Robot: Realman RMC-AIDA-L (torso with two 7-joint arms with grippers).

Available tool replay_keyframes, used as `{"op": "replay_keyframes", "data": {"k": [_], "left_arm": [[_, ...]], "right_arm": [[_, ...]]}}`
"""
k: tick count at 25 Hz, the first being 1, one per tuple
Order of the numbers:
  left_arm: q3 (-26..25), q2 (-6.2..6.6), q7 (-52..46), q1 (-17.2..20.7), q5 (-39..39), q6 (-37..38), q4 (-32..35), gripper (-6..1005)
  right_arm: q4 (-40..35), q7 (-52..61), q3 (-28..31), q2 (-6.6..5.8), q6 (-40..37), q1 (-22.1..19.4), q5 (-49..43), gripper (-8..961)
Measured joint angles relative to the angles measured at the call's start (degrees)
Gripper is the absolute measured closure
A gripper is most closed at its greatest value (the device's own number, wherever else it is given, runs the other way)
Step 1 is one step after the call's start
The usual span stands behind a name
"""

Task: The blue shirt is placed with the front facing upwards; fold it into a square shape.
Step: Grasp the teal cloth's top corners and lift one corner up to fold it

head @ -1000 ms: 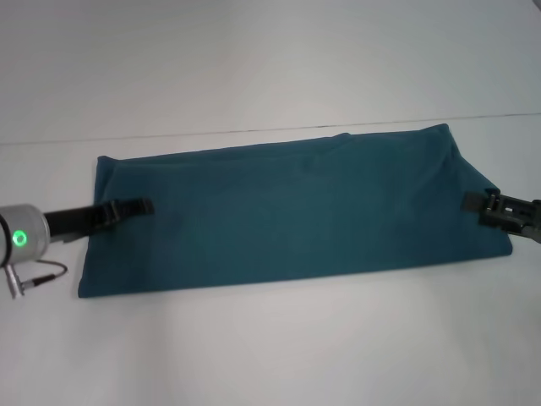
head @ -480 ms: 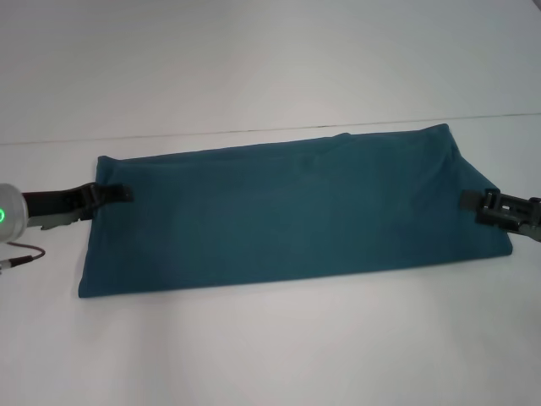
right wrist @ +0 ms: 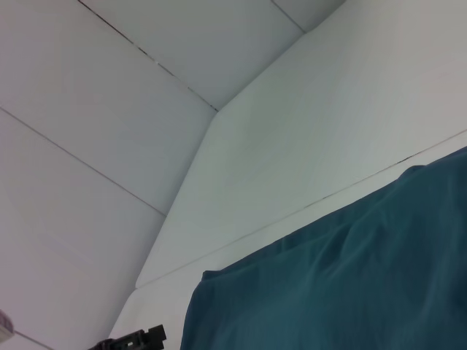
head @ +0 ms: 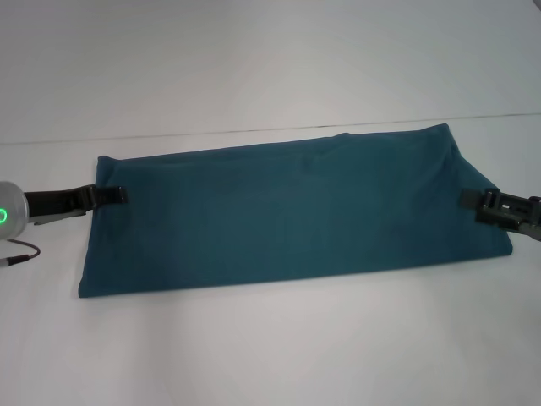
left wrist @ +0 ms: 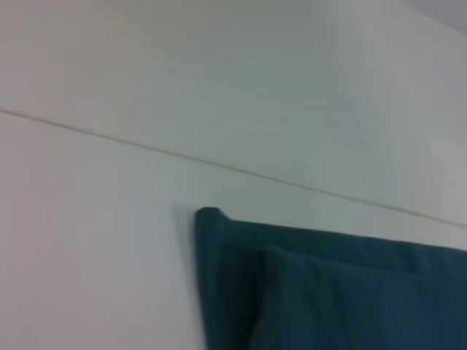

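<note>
blue shirt (head: 292,211) folded long; layered edge, apparently, in left wrist view only

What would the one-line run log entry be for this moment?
blue shirt: long folded band, flat on table | left gripper: at shirt's left edge | right gripper: at right edge | square: not yet

Left pincer (head: 114,195) and right pincer (head: 470,200) point inward, the left one lower.

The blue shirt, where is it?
In the head view the blue shirt lies flat mid-table, between the left gripper and the right gripper.
</note>
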Motion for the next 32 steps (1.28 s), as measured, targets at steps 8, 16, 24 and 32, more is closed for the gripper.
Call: {"op": "replay_keyframes", "data": {"k": [8, 16, 24, 32], "left_arm": [[0.0, 0.17, 0.0, -0.4, 2.0, -0.4, -1.9, 155], [0.0, 0.23, -0.4, -1.0, 3.6, -0.9, -3.3, 155], [0.0, 0.22, -0.8, -1.7, 3.7, -2.3, -4.8, 159], [0.0, 0.22, -1.0, -1.9, 3.7, -2.4, -5.3, 169]], "right_arm": [[0.0, 0.0, -0.1, 0.0, 0.0, 0.0, 0.0, 6], [0.0, -0.1, -0.1, 0.0, 0.0, -0.1, 0.0, 7], [0.0, -0.2, -0.1, 0.0, 0.0, -0.3, 0.0, 6], [0.0, -0.2, -0.1, 0.0, 0.0, -0.4, 0.0, 7]]}}
